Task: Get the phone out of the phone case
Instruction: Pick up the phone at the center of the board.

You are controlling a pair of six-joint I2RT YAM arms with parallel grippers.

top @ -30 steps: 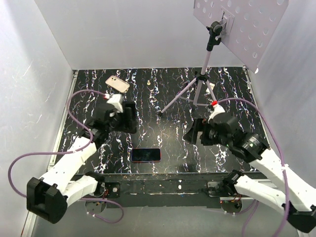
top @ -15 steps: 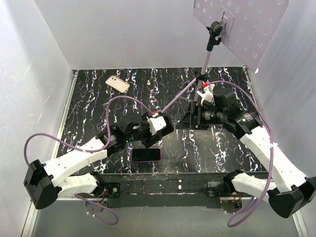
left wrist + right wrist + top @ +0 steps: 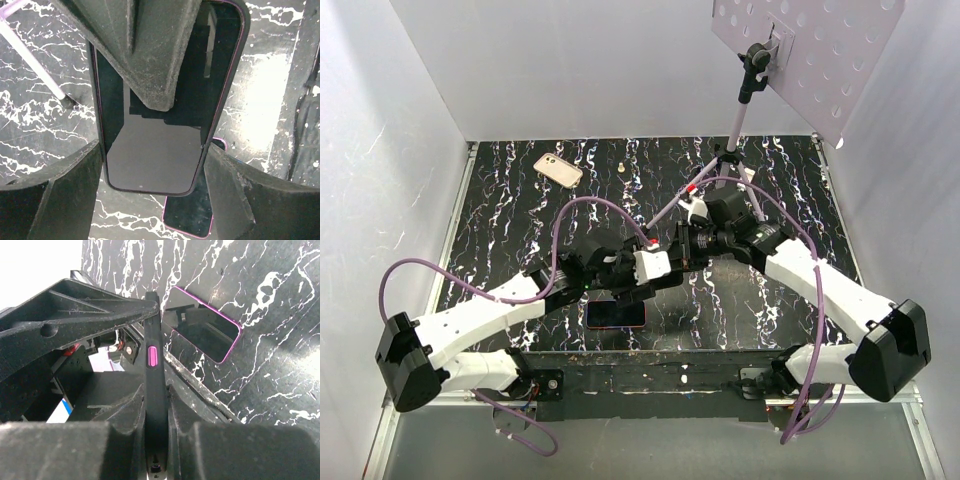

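Note:
A black phone case (image 3: 150, 155) with a pink side button hangs in the air over the middle of the table, and the glossy dark face of the phone (image 3: 155, 165) shows inside it. My left gripper (image 3: 152, 172) is shut across its width, one finger on each long side. My right gripper (image 3: 156, 407) is shut on the case's (image 3: 154, 367) end, pinching front and back, and one of its fingers (image 3: 150, 50) lies over the screen. In the top view the two grippers (image 3: 650, 270) (image 3: 678, 246) meet nose to nose.
A dark phone-shaped slab with a pink rim (image 3: 616, 314) lies flat on the marbled table (image 3: 520, 220) just below the grippers. A beige phone-like slab (image 3: 558, 169) lies at the back left. A tripod (image 3: 725, 170) with a perforated panel stands at the back right.
Both arms swung in from the sides to the table's middle, the left bringing the case with it. The right gripper went from open to shut on the case's end.

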